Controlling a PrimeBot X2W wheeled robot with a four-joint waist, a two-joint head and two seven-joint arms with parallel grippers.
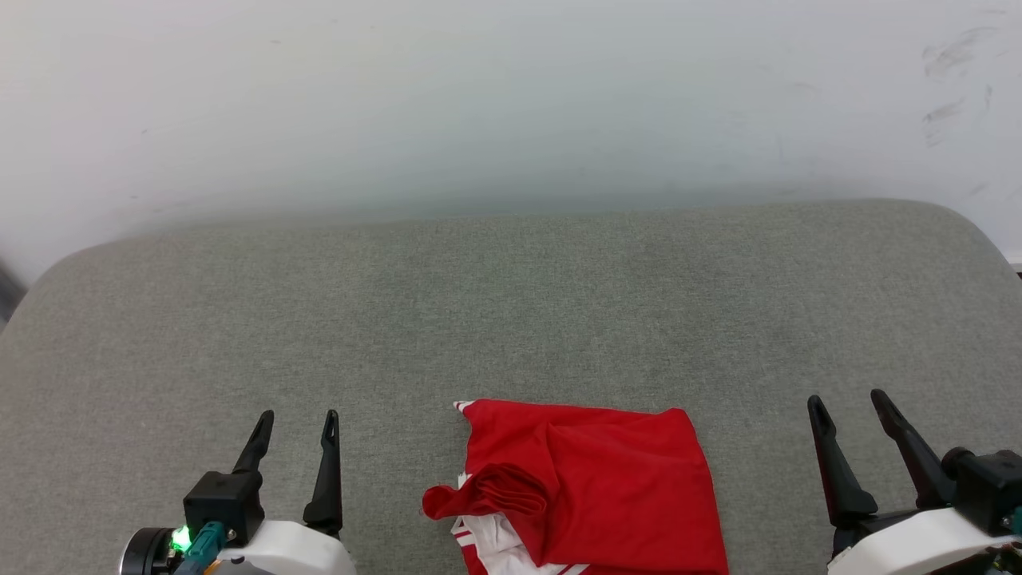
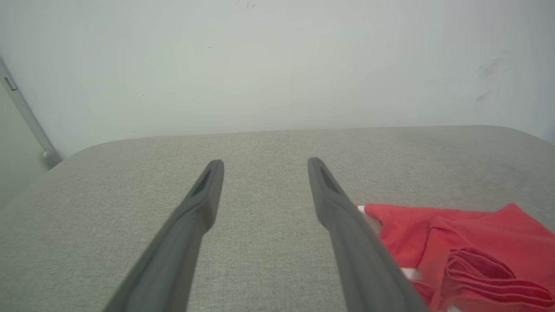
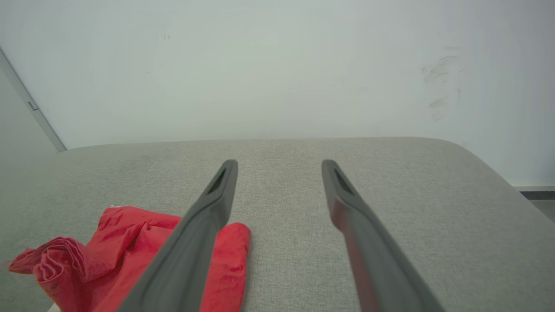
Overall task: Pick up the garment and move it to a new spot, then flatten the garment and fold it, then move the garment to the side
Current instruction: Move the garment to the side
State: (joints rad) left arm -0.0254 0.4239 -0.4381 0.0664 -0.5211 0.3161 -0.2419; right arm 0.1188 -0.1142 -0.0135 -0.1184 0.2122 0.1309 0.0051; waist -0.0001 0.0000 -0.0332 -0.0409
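You've got the garment [image 1: 607,479] lying on the grey fabric surface [image 1: 511,319], at the near edge, approx midway btwn the two grippers and touching neither. It's a rough folded bundle, red side up, w/ a fairly straight far edge and a squared-off far-right corner. On its left side a loose fold of red cloth bunches into a roll. Under that roll, white fabric w/ red-and-white striped trim pokes out at the near left. A bit of striped trim also shows at the far-left corner. The near part runs off the bottom of the head view.

Your L gripper [image 1: 299,415] sits at near left, pointing toward the far side, its two fingers parted w/ a clear gap and nothing btwn them. In the left wrist view they spread over bare surface, and the garment [image 2: 468,242] lies to the right, partly behind the right-hand finger.

Your R gripper [image 1: 846,397] sits at near right, apart from the garment, likewise spread and holding nothing. In the right wrist view the cloth [image 3: 125,242] lies at lower left w/ the left-hand finger crossing in front of it. The head view shows bare surface btwn the two.

Beyond the surface is a pale wall [image 1: 511,96] w/ dark scuff marks [image 1: 950,56] at far right. A green light [image 1: 180,539] glows on the L wrist.
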